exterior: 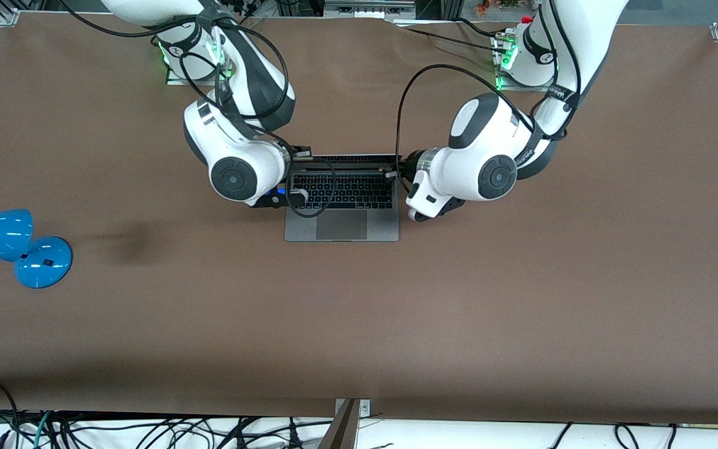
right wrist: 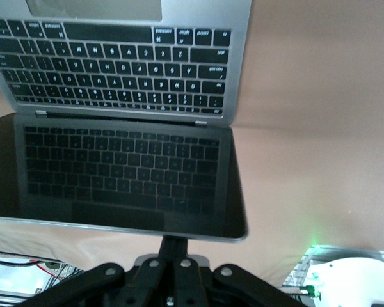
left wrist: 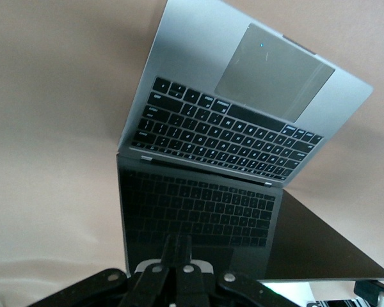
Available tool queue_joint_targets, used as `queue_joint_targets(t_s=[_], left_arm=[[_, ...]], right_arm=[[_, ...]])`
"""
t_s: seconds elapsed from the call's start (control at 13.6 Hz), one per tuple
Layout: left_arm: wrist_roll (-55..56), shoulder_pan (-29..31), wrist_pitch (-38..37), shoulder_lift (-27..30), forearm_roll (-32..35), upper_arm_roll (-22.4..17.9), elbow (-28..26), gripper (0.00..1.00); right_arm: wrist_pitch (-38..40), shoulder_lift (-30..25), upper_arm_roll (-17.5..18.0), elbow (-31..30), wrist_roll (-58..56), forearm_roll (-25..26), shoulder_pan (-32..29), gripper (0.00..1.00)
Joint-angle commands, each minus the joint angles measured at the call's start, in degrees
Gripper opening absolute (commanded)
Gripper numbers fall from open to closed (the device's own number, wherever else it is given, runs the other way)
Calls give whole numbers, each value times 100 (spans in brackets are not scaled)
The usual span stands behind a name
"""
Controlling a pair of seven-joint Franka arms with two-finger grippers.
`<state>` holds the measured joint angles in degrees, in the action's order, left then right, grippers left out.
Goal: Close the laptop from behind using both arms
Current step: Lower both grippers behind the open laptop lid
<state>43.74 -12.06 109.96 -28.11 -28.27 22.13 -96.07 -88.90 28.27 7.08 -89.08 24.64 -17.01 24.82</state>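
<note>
The space-grey laptop (exterior: 341,218) lies open at the table's middle, with its black keyboard and trackpad showing. Its dark screen stands open behind the keyboard and mirrors the keys in the left wrist view (left wrist: 198,204) and in the right wrist view (right wrist: 115,173). My left gripper (exterior: 394,169) is shut and empty, with its fingertips (left wrist: 178,246) at the lid's top edge near the corner toward the left arm's end. My right gripper (exterior: 300,153) is shut and empty, with its fingertips (right wrist: 176,246) against the lid's top edge near the other corner.
A blue desk lamp (exterior: 16,246) stands toward the right arm's end of the table. Loose cables (exterior: 147,430) lie along the table's edge nearest the front camera. Both arms' elbows hang over the table beside the laptop.
</note>
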Motion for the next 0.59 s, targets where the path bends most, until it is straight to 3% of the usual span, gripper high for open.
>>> queue_joint_targets(t_s=[0.0, 0.51], left_arm=[[-23, 2, -62, -134, -21, -7, 255, 0], [-59, -7, -36, -361, 102, -121, 317, 0]], right_arm=[[-100, 100, -84, 145, -170, 66, -30, 0], [-619, 424, -102, 381, -170, 57, -38, 0]])
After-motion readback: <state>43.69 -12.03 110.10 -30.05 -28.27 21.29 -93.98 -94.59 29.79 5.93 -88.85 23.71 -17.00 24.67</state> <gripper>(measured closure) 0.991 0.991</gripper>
